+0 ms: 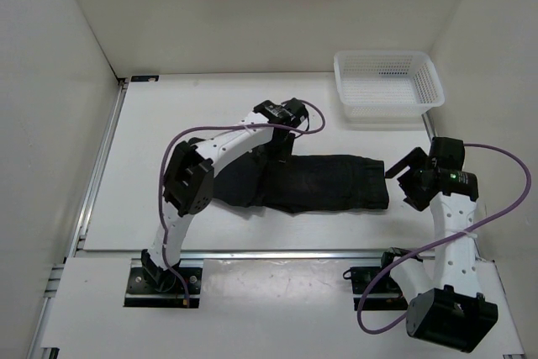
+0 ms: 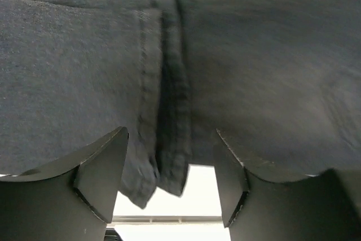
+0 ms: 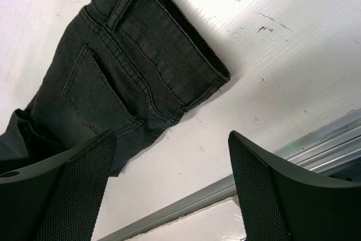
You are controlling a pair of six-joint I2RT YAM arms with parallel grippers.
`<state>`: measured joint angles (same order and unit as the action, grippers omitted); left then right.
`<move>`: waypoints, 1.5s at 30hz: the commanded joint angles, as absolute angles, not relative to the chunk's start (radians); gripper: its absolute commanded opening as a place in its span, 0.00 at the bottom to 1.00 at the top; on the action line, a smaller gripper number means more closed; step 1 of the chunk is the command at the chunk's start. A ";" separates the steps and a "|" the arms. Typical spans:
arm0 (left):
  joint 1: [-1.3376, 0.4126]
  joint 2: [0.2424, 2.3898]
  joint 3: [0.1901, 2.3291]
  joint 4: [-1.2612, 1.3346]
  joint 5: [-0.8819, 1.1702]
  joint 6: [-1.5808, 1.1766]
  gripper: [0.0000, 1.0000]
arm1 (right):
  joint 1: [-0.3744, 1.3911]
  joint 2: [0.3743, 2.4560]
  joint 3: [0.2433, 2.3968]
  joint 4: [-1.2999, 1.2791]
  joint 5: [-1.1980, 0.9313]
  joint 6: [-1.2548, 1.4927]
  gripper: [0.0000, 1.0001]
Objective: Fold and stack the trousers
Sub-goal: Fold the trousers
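Trousers (image 1: 324, 182): folded band lying on the table (image 1: 151, 124), waistband (image 3: 192, 32) toward the right side.
Left gripper (image 2: 172, 145): spread wide over the cloth (a seam fold (image 2: 169, 94) below its fingers (image 2: 101, 173)).
Right gripper (image 3: 171, 135): spread wide, empty, near the waistband.

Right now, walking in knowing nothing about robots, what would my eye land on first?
The black trousers lie in a long band across the middle of the white table, with the left gripper open just above the fabric. The right gripper hangs open just off the waistband end, and a white mesh basket sits at the table's far right corner.
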<state>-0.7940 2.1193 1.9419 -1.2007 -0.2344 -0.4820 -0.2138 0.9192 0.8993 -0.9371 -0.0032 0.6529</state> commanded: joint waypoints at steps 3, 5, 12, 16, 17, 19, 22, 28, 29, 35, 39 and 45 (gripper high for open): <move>-0.775 2.143 1.916 -1.230 -0.368 -0.551 0.71 | -0.216 0.893 0.899 -0.946 -0.006 0.644 0.85; -0.775 2.152 1.901 -1.230 -0.379 -0.551 0.69 | -0.216 0.893 0.890 -0.946 -0.006 0.644 0.85; -0.765 2.174 1.881 -1.220 -0.420 -0.597 0.26 | -0.216 0.913 0.899 -0.937 -0.028 0.644 0.85; -0.755 2.079 1.872 -1.182 -0.381 -0.612 0.10 | -0.216 0.913 0.908 -0.937 -0.028 0.644 0.85; -0.736 2.051 1.856 -1.157 -0.350 -0.612 0.10 | -0.216 0.913 0.908 -0.937 -0.028 0.644 0.85; -0.698 2.004 1.806 -1.108 -0.232 -0.597 0.10 | -0.216 0.913 0.908 -0.937 -0.028 0.644 0.85; -0.689 1.977 1.792 -1.071 -0.175 -0.586 0.10 | -0.216 0.913 0.897 -0.937 -0.028 0.644 0.85; -0.689 2.011 1.792 -1.043 -0.158 -0.609 0.13 | -0.216 0.913 0.888 -0.928 -0.037 0.653 0.85; -0.689 2.020 1.792 -1.043 -0.141 -0.609 0.37 | -0.216 0.913 0.888 -0.928 -0.037 0.653 0.85; -0.715 2.091 1.845 -1.092 -0.091 -0.526 0.71 | -0.216 0.913 0.888 -0.928 -0.037 0.653 0.85; -0.726 2.068 1.780 -1.069 -0.126 -0.535 0.82 | -0.216 0.922 0.879 -0.919 -0.037 0.644 0.85; -0.681 1.991 1.746 -1.089 -0.184 -0.555 0.72 | -0.216 0.910 0.879 -0.919 -0.037 0.644 0.85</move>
